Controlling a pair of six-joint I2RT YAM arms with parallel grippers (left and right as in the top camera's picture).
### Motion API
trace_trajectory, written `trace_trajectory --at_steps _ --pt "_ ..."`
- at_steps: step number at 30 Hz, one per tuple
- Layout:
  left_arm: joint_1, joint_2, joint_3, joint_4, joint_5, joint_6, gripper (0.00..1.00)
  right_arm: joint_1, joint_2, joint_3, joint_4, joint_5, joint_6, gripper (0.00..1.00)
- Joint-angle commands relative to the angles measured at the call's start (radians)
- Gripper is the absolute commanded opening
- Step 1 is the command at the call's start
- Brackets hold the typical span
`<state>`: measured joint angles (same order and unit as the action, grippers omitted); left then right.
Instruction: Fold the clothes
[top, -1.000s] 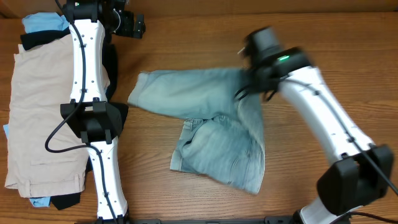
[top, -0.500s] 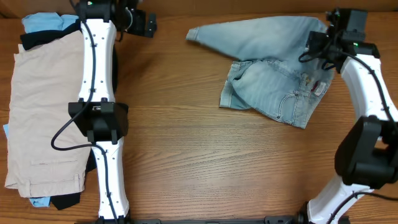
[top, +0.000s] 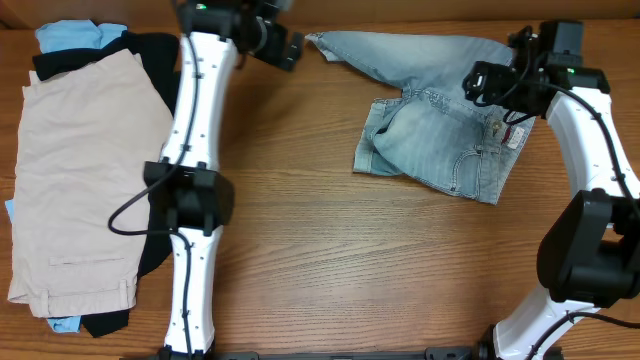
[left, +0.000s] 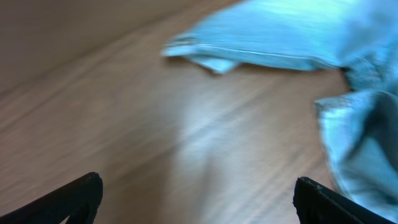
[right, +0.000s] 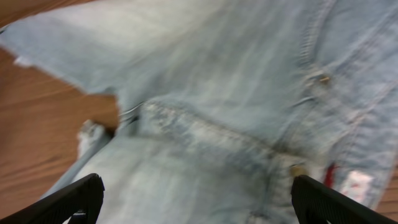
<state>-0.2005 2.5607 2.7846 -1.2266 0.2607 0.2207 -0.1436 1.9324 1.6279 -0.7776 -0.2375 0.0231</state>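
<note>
Pale blue denim shorts (top: 440, 130) lie crumpled at the back right of the table, one leg stretched left along the far edge to a frayed hem (top: 320, 42). A small label (top: 515, 138) shows at the waistband. My right gripper (top: 487, 82) hovers open just over the waistband area, holding nothing. In the right wrist view the denim (right: 217, 93) fills the space under the spread fingers (right: 87, 193). My left gripper (top: 287, 47) is open beside the leg's hem. The left wrist view shows bare wood between its fingertips (left: 87, 190), with the shorts (left: 280, 37) ahead and to the right.
A pile of other garments covers the left side: a beige piece (top: 80, 160) on top, black cloth (top: 150, 55) and a sky-blue one (top: 70, 35) beneath. The left arm's white links (top: 190, 170) run up the table beside the pile.
The right gripper carried the shorts to the back right, then opened and let them drop. The left arm swung right, toward the stretched leg's hem.
</note>
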Motion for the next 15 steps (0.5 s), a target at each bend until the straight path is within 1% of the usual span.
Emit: trace_trajectory --at_steps 1,6,10,12,15 --pt "-0.066 0.004 -0.034 -0.01 0.028 0.026 1.0 0.0 -0.043 0.019 -0.017 -0.034 0.016 1.0" --pt "-0.146 0.004 -0.139 0.033 0.028 0.027 1.0 -0.002 -0.043 0.019 -0.063 -0.026 0.018 1.0" --pt "-0.185 0.004 -0.239 0.021 0.027 0.034 1.0 -0.002 -0.042 0.019 -0.077 -0.026 0.018 1.0" --pt "-0.193 0.004 -0.289 0.005 0.03 0.08 0.95 -0.002 -0.042 0.019 -0.077 -0.026 0.018 1.0" --pt "-0.2 0.004 -0.348 -0.047 0.066 0.188 0.91 -0.002 -0.042 0.019 -0.077 -0.026 0.018 1.0"
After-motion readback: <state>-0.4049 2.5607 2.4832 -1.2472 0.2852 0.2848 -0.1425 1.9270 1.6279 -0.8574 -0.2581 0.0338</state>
